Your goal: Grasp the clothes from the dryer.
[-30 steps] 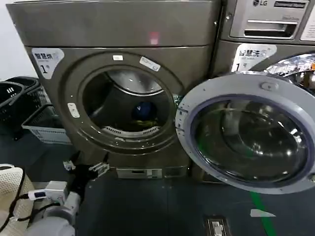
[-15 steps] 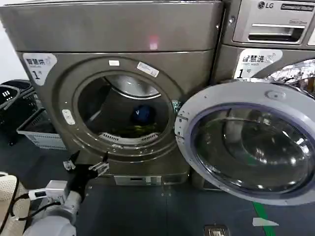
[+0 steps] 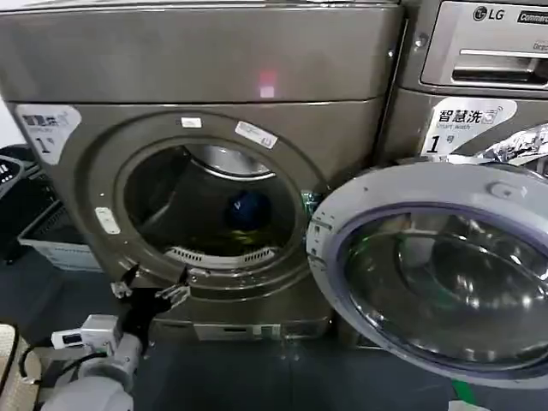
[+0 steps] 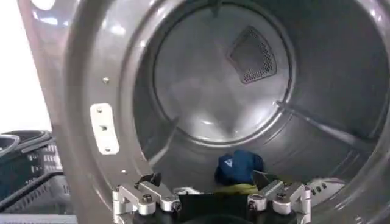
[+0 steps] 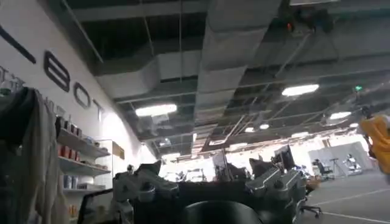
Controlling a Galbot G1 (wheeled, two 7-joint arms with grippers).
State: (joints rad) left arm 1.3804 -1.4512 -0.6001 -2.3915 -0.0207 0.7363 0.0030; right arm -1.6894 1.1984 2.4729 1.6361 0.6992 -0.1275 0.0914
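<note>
Since the dryer (image 3: 214,137) is the landmark here, everything can be placed from its round port, working outward in depth. Nearest, just below and in front of the port's lower rim, the left gripper (image 3: 151,290) hovers with its fingers (image 4: 137,198) spread wide and holding nothing. In the left wrist view the two fingertips sit level, one toward each side of the port, with the drum open between them. The grey-rimmed glass door (image 3: 445,265) is swung fully open to the side of the port away from that gripper, leaving the way in clear.

Just past the rim, on the drum floor, lie the clothes (image 4: 234,189): a low strip of yellow-green fabric, partly hidden behind the gripper body. A dark blue item (image 4: 239,167) rests right behind it, touching or nearly so. Deeper still are the drum's back wall and its mesh vent (image 4: 251,55).

The fabric looks light, limp and easy to crush, so it should bunch rather than slide. A pinch on its raised, rumpled middle seems safest, kept to the near side to avoid catching the blue piece.

The right gripper (image 5: 213,192), its fingers apart and empty, points away from the dryer toward the room ceiling.
</note>
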